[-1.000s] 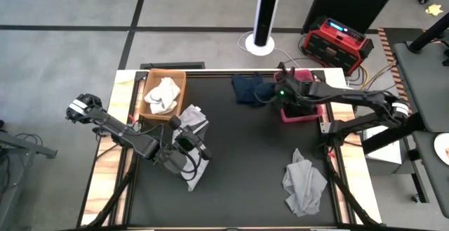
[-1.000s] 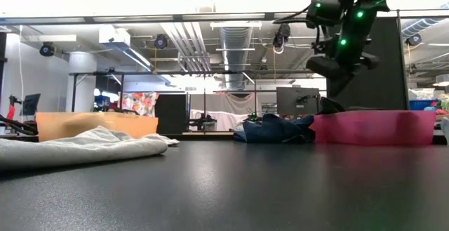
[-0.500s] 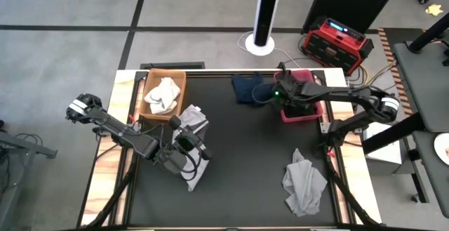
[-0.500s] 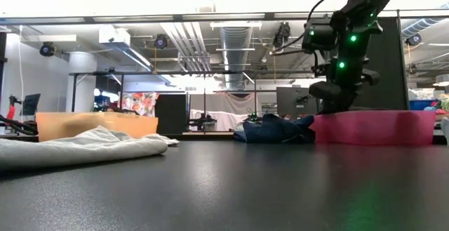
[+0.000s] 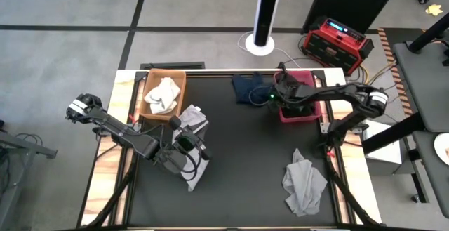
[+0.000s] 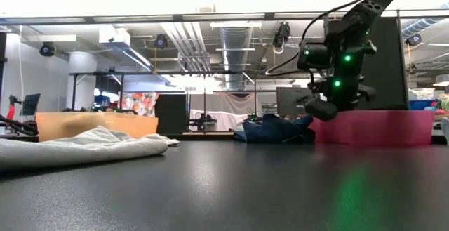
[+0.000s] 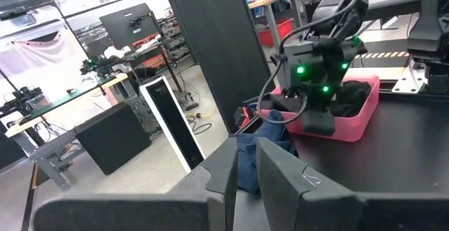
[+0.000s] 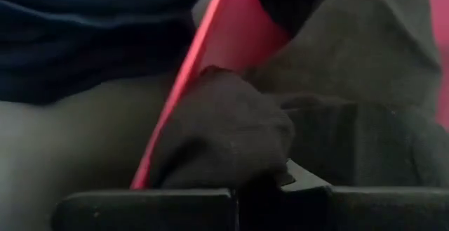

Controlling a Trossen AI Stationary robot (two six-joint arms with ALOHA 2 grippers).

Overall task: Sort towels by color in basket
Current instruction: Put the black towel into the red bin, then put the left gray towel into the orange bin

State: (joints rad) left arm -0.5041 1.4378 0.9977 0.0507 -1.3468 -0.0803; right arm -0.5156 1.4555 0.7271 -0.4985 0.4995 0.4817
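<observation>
My right gripper [image 5: 275,96] [image 6: 319,110] is low at the left rim of the pink basket [image 5: 298,116] [image 6: 372,126], shut on the black towel [image 8: 224,126]. That towel lies in the basket and bulges over its rim. The navy towel [image 5: 247,87] [image 6: 273,129] lies crumpled on the table just left of the basket. A white towel [image 5: 161,94] sits in the tan basket [image 5: 149,109]. My left gripper [image 5: 188,145] [image 7: 245,154] waits over a light grey towel [image 5: 195,119], fingers a narrow gap apart. I cannot tell whether it touches that towel. My right gripper has a bunched lump of the black towel [image 8: 245,168] where it hangs over the pink basket's left rim [image 8: 203,55]. The cloth itself hides the fingertips, so the kind of hold does not show. The rest of the towel lies inside the basket.
A second grey towel [image 5: 303,183] lies crumpled near the table's near right corner. The middle of the black table [image 5: 245,161] is bare. A red box [image 5: 337,40] and a white post stand on the floor beyond the far edge.
My right gripper has come down from above the pink basket and shifted toward the table's left. It now sits low at the basket's left rim. The left arm and the towels on the table have kept still.
</observation>
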